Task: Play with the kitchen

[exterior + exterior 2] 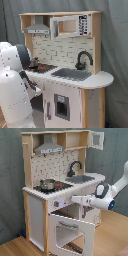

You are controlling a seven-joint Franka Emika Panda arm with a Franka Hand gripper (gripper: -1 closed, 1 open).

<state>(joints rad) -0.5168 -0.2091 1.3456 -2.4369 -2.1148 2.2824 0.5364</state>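
Behind arm [12,85], kitchen's [75,75] left hidden

Behind me hangs a grey curtain [12,183], creased in soft vertical folds and filling the backdrop in both exterior views. Under me, in the second exterior view, lies a light wood floor [17,248], evenly lit.

1 white arm [117,185] reaches in from the second exterior view's right, wrist level, gripper [75,200] pointing toward that view's left. First exterior view: arm's white body [12,85] fills lower left.
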